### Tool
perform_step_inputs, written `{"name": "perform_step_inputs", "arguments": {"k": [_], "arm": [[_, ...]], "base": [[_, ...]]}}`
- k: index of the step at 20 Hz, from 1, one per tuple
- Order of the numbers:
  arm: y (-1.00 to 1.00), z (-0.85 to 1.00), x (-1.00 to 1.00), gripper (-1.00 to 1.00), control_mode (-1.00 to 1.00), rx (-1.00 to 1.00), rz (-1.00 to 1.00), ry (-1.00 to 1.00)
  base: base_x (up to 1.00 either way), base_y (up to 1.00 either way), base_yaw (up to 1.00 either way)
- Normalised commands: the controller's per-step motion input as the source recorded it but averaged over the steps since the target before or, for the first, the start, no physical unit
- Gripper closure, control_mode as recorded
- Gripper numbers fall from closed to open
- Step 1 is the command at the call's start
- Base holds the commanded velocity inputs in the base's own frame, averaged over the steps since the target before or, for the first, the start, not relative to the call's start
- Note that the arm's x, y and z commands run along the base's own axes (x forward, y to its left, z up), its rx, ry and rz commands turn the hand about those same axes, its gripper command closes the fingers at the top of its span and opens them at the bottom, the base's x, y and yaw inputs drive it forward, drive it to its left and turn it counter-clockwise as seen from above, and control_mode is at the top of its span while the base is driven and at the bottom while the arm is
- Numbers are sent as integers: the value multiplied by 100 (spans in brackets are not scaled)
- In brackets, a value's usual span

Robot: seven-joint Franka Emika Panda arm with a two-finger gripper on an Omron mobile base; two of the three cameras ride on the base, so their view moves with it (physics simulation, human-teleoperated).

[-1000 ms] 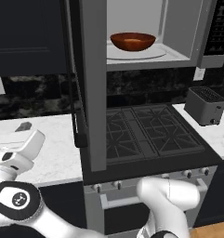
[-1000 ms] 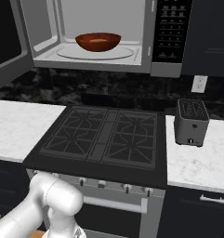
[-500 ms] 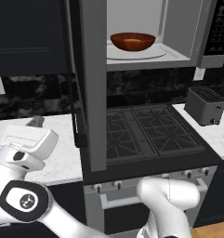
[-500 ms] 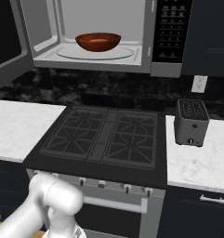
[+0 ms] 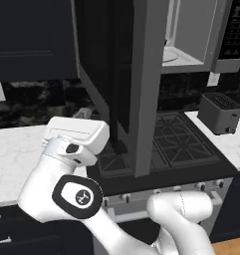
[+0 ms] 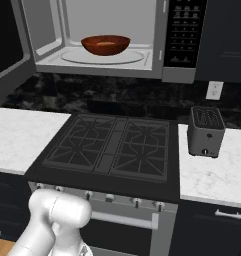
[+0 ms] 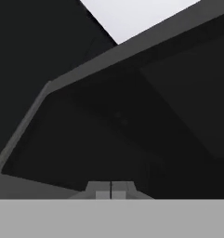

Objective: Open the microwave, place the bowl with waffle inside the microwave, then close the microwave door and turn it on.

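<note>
One microwave (image 6: 112,37) hangs above the stove (image 6: 112,147), well above and beyond the pincer (image 7: 110,193), its cavity showing in the right base view. Its door (image 5: 136,84) stands partly swung, edge-on in the left base view, with the dark glass just ahead of the pincer in the hand view; whether the tips touch the door I cannot tell. Beyond the door and lower lies the stove, and the white bench (image 6: 17,135) spreads to either side of it. On the far side of the stove from the pincer stands a grey toaster (image 6: 205,131) on the bench. Inside the cavity, on the turntable, sits the bowl (image 6: 105,44), upright and reddish-brown. Within it lies the waffle (image 6: 106,44), a small tan patch at the bottom. At the hand view's lower edge the pincer's tips are pressed together, nothing between them.
</note>
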Motion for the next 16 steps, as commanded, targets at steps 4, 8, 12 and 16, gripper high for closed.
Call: {"name": "perform_step_inputs", "arguments": {"k": [4, 8, 12, 16], "arm": [[-100, 41, -2, 100, -100, 0, -5, 0], [-100, 40, 0, 100, -100, 0, -5, 0], [-100, 42, 0, 100, -100, 1, -3, 0], [-100, 36, 5, 100, -100, 3, 0, 0]], "base": [[0, 0, 0], [0, 0, 0], [0, 0, 0], [0, 0, 0]]}}
